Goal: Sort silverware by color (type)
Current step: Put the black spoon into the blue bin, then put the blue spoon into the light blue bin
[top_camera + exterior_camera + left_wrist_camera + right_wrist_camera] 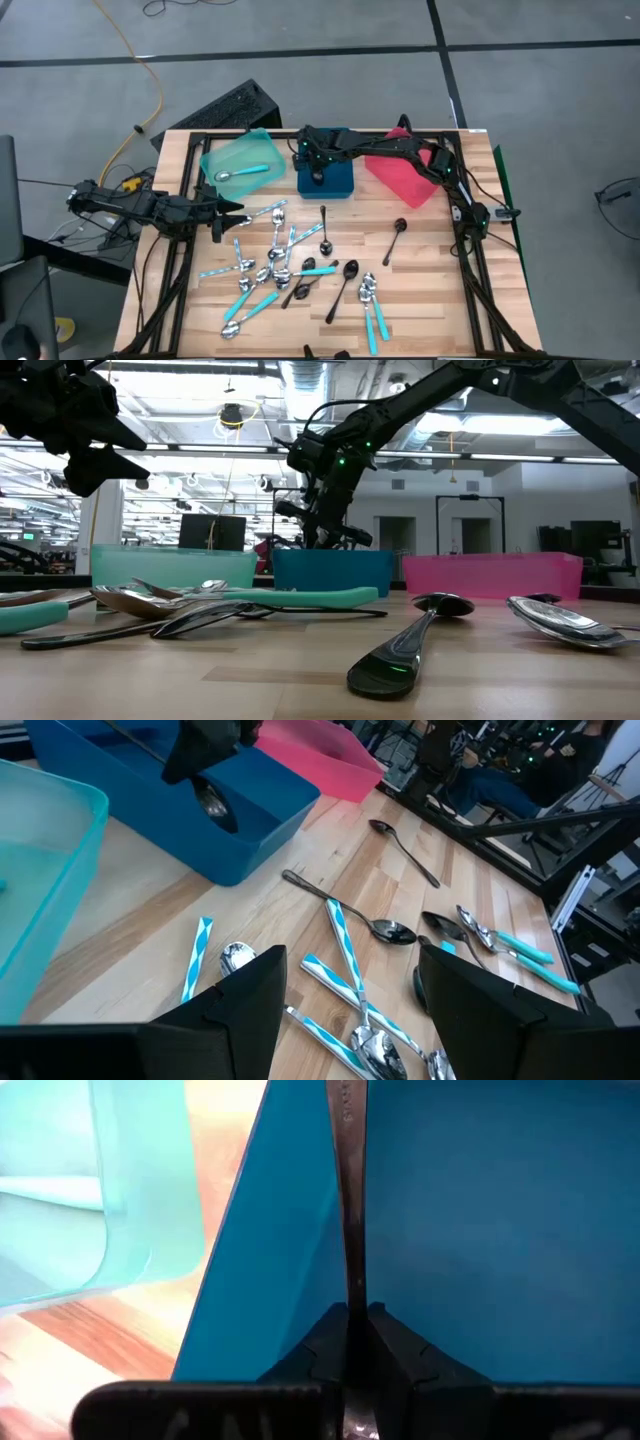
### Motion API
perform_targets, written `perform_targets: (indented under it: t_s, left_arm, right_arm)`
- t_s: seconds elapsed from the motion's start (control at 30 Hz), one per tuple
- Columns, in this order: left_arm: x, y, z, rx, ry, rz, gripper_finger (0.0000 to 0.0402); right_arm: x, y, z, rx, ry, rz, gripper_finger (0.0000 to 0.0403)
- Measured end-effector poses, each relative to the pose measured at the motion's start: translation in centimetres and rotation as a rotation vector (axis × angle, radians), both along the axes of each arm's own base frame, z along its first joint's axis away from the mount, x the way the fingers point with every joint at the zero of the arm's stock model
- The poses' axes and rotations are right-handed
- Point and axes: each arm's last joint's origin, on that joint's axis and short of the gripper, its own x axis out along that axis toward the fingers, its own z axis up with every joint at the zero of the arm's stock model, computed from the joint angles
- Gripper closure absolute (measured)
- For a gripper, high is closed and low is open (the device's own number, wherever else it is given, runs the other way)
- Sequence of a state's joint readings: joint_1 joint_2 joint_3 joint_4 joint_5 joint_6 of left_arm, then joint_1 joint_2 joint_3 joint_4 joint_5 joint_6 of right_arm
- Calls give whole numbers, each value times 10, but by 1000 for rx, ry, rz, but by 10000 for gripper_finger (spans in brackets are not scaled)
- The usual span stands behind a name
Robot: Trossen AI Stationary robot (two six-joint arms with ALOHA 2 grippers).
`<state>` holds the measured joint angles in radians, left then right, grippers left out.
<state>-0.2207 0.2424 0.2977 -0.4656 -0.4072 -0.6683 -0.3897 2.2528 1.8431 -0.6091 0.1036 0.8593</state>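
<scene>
At the table's left edge, we see the left gripper [228, 208] waiting with its fingers spread wide, holding nothing, pointed toward the pile of spoons [285, 268] strewn across the near middle of the boards. Teal-handled, black and all-silver pieces lie mixed and overlapping there, with one black spoon [396, 238] apart to the right. Behind the pile, the teal tray [217, 158] already holds one teal-handled spoon [247, 172].

Centre far, the right gripper [318, 168] hangs over the blue tray [340, 184], its fingers pinched on the handle of a black spoon [349, 1190]. That spoon hangs nearly upright, its long axis running straight down from the fingers into the tray, with the bowl lowest. We judge the release to turn on this: the blue floor lies directly below the spoon, so parting the fingers should drop it inside. Whether the bowl already touches the floor, we cannot tell.

At far right, the red tray [398, 172] sits tilted beneath the right arm.
</scene>
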Motion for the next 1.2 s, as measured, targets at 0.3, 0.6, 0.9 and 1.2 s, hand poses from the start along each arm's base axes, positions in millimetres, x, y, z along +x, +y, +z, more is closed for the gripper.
perform_targets:
  t_s: [0.3, 0.6, 0.9, 1.2]
  left_arm:
    - [0, 0, 0, -2, -1, 1, 185]
    - [0, 0, 0, -2, 0, 1, 185]
    - [0, 0, 0, -8, -1, 2, 185]
    - [0, 0, 0, -8, -1, 2, 185]
  right_arm:
    - [0, 0, 0, -8, 8, 16, 334]
    - [0, 0, 0, -21, 15, 41, 290]
    - [-23, 6, 68, -100, -45, 281, 267]
    - [-86, 55, 166, -226, 6, 567, 270]
